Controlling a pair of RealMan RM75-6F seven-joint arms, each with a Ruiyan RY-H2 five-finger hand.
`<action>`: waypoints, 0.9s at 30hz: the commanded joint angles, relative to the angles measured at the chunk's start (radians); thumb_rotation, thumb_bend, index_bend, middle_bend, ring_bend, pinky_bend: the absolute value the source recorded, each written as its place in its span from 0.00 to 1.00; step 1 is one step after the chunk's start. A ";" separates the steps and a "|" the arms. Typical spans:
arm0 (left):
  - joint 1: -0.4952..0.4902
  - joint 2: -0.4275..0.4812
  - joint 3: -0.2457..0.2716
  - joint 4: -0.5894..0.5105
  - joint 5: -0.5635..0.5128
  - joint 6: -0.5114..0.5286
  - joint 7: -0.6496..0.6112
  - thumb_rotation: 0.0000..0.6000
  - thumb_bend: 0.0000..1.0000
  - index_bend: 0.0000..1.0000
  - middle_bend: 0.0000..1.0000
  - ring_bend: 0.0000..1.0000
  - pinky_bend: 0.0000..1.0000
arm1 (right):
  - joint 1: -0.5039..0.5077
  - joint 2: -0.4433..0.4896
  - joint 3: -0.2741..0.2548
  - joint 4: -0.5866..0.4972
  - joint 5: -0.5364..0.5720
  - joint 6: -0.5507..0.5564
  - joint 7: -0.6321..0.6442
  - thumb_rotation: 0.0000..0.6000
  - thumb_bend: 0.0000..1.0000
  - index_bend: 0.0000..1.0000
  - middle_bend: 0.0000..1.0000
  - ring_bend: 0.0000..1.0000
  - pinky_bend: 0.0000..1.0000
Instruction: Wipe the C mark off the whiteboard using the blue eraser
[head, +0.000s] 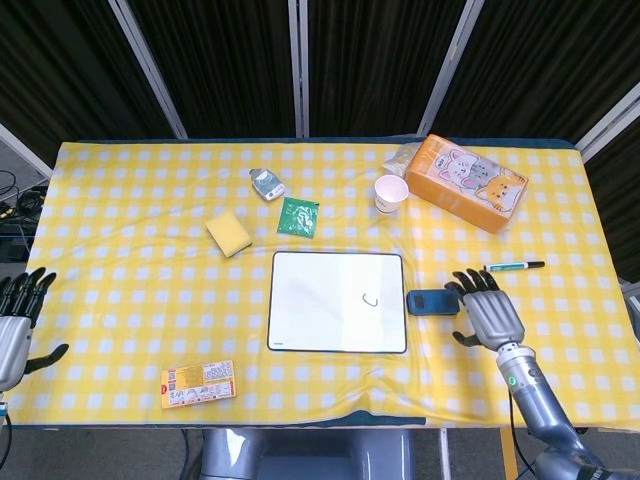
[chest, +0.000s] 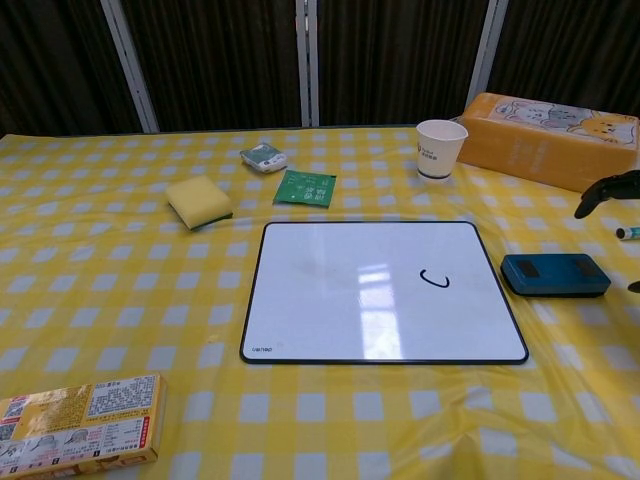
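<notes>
Whiteboard (head: 338, 301) lies flat at centre of frame on the yellow checked table (head: 120, 280); C mark (head: 370, 298) sits right of the board's middle, unwiped. Blue eraser (head: 432, 302) rests on the cloth just beside the board's right edge. Right hand (head: 488, 313) is lower right of centre, fingers spread, holding nothing, fingertips just beside the eraser's right end; contact cannot be told. Left hand (head: 14, 320) at far left edge, fingers apart, empty. Green marker (head: 514, 266) lies up-right of the eraser
</notes>
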 joint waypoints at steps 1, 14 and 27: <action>-0.002 -0.001 0.000 0.003 -0.005 -0.006 0.000 1.00 0.15 0.00 0.00 0.00 0.00 | 0.046 -0.028 0.009 0.034 0.068 -0.042 -0.042 1.00 0.13 0.25 0.10 0.00 0.05; -0.008 -0.001 -0.003 0.010 -0.017 -0.022 -0.010 1.00 0.15 0.00 0.00 0.00 0.00 | 0.129 -0.140 -0.003 0.135 0.169 -0.070 -0.084 1.00 0.17 0.28 0.14 0.00 0.07; -0.018 -0.006 -0.001 0.019 -0.023 -0.045 -0.013 1.00 0.15 0.00 0.00 0.00 0.00 | 0.191 -0.185 -0.010 0.171 0.280 -0.070 -0.141 1.00 0.17 0.30 0.15 0.00 0.09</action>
